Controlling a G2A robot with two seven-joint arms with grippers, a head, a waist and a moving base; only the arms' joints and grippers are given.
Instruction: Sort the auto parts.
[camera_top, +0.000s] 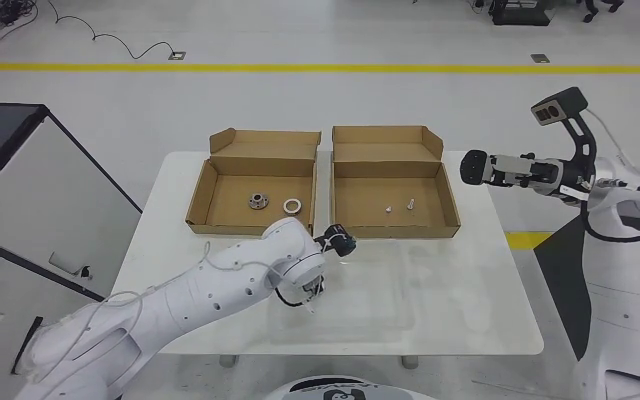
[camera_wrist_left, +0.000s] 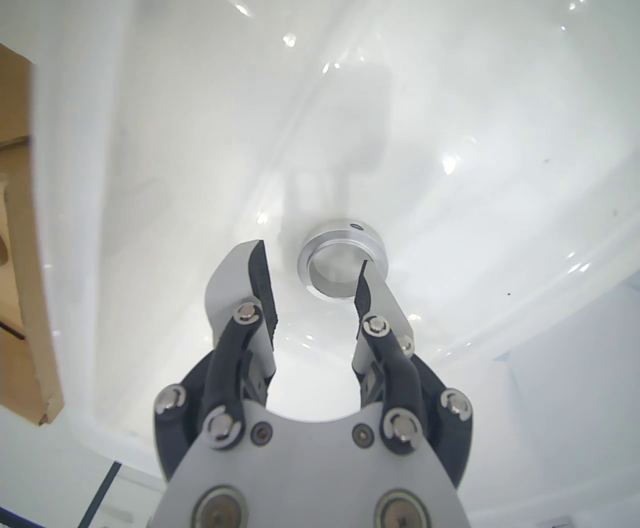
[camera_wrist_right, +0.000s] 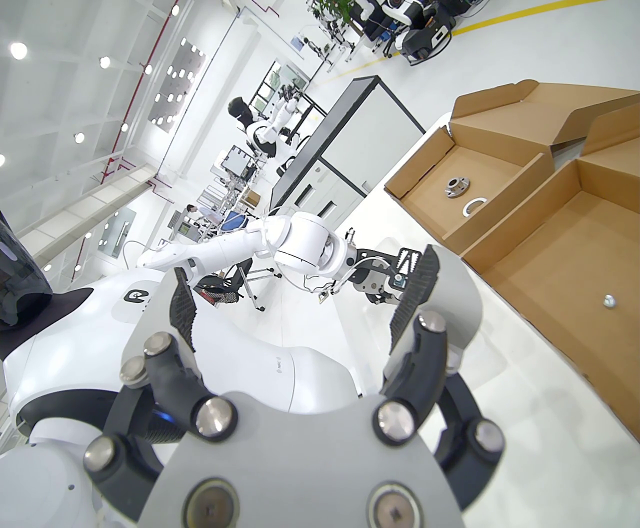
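Pointing down into the clear tray (camera_top: 400, 305), the left gripper (camera_wrist_left: 310, 260) hangs with jaws apart just over a metal ring (camera_wrist_left: 350, 235) lying on the tray's floor. The right gripper (camera_wrist_right: 304, 267), jaws also spread, is held level by the table's (camera_top: 500, 320) right edge, beside a cardboard box (camera_top: 447, 205).

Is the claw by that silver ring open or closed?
Open. The left gripper's fingers stand wide apart, gripping nothing; the silver ring lies by one tip.
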